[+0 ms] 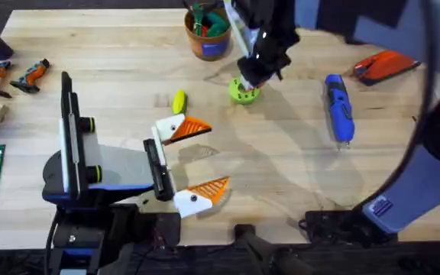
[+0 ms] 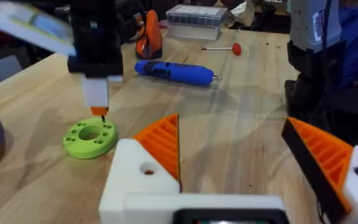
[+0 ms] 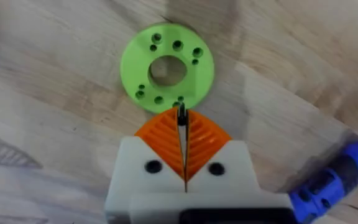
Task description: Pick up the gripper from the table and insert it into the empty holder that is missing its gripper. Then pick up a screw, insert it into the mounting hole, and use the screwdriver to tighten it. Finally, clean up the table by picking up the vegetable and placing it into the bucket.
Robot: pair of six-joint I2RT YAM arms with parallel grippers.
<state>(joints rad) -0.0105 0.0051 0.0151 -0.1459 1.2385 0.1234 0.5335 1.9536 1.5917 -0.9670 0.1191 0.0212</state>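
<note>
Right gripper [image 3: 182,121] fingers pinched on a small dark screw [image 3: 181,114] at the green disc [image 3: 166,66] rim. Left gripper [image 1: 197,156] fingers spread wide. Screwdriver [image 1: 339,108] lies on counter [image 1: 281,160]; corn vegetable [image 1: 179,101] near bucket [image 1: 208,32].

Pale wood-grain worktop [image 1: 281,160], streaked with darker lines. Lime-green disc [image 3: 167,66], dotted with small holes around a larger central one. Orange ribbed pads on white bases with a dark dot each, on the right claw [image 3: 182,118]; a thin dark screw [image 3: 181,117] pinched between its pads. Same orange-on-white scheme on the left claw [image 1: 197,156]. Blue screwdriver [image 1: 339,107] with a darker band and a thin metal bit. Yellow vegetable [image 1: 179,101]. Brown-orange bucket [image 1: 207,34] with a purple label, green and red items inside. Red-handled thin metal rod [image 2: 224,48].
</note>
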